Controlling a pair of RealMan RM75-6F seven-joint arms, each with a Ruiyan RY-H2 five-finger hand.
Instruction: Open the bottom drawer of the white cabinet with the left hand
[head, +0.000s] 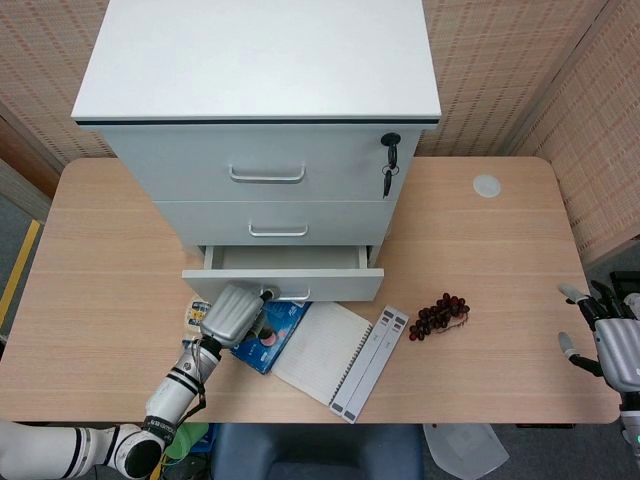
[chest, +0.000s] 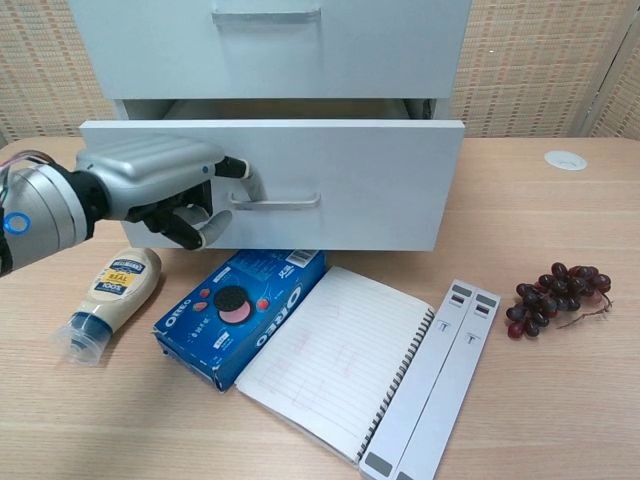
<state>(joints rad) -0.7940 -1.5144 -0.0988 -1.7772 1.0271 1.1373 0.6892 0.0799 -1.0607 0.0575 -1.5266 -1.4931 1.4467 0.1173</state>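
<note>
The white cabinet (head: 260, 90) stands at the back of the table. Its bottom drawer (head: 282, 283) is pulled partly out, and its inside (head: 290, 258) shows as a pale strip in the head view. In the chest view the drawer front (chest: 350, 180) juts forward over the table. My left hand (chest: 165, 185) grips the left end of the drawer's metal handle (chest: 280, 203) with curled fingers; the same left hand (head: 232, 313) shows below the drawer in the head view. My right hand (head: 608, 340) hangs at the table's right edge, fingers apart, holding nothing.
A blue Oreo box (chest: 245, 315) lies just in front of the drawer, with a notebook (chest: 335, 360) and a grey strip (chest: 435, 375) to its right. A mayonnaise bottle (chest: 108, 300) lies by my left forearm. Grapes (chest: 555, 295) sit at the right.
</note>
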